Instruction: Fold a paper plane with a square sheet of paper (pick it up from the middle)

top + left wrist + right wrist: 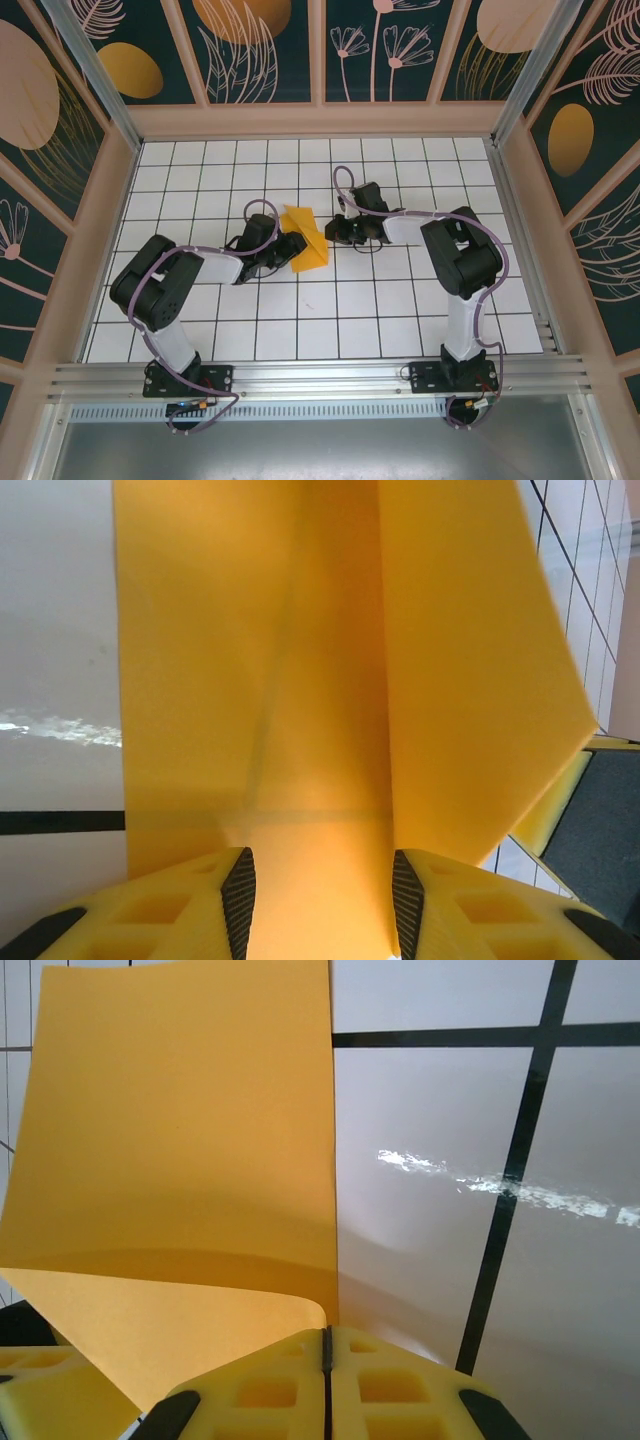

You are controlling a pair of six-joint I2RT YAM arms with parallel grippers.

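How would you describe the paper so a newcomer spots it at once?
On the white gridded table, look at the centre, where the left gripper and right gripper nearly meet. The sheet of paper sits between them: the one orange-yellow, creased, angular thing on the tiles, unlike the painted wall ovals.

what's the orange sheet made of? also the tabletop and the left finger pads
Sheet: thin matte paper by the look; it holds sharp creases and curls at one edge.
Tabletop: hard, glossy white with black grid lines, judging by the glare streak; laminate or tile, can't tell.
Left finger pads: dark ribbed strips, probably rubber, set in yellow, plastic-looking fingers.
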